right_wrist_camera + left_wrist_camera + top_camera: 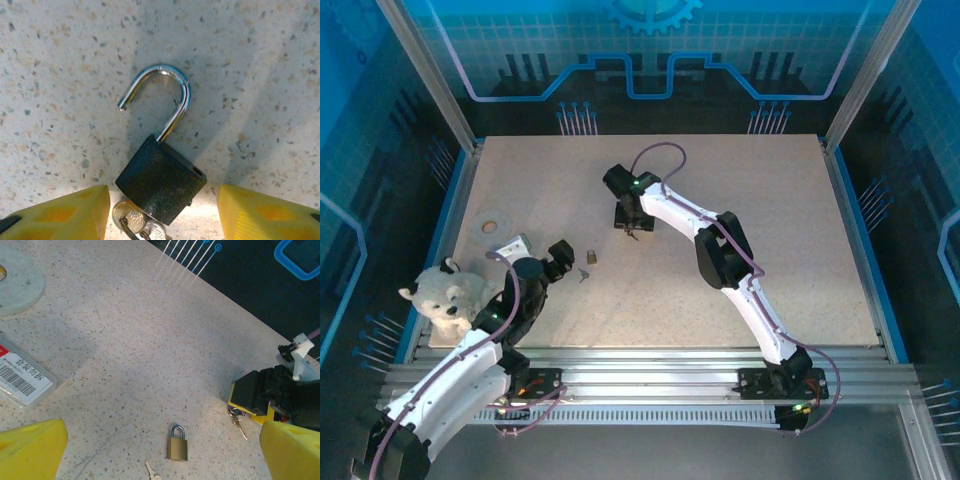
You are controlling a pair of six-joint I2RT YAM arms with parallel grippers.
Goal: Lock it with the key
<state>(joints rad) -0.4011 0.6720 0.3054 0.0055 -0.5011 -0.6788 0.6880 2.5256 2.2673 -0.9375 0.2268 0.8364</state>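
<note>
A black padlock [160, 185] lies flat on the speckled table [60, 60], its steel shackle [167, 92] swung open. A ring of keys [131, 220] hangs from its underside. My right gripper [161, 200] is open, with a yellow finger on each side of the lock body and a gap on both sides. From the top it stands mid-table [628, 222]. A small brass padlock [177, 447] with a shut shackle lies before my open left gripper [162, 454], a loose key [151, 471] beside it. The right gripper [255, 395] and its keys [237, 421] show at the right.
A white plush dog [445, 295] sits at the table's left edge by the left arm. A flat tape roll [492, 222] and a clear barcode-labelled box [22, 375] lie left of the brass lock. Metal frame posts and blue walls surround the table.
</note>
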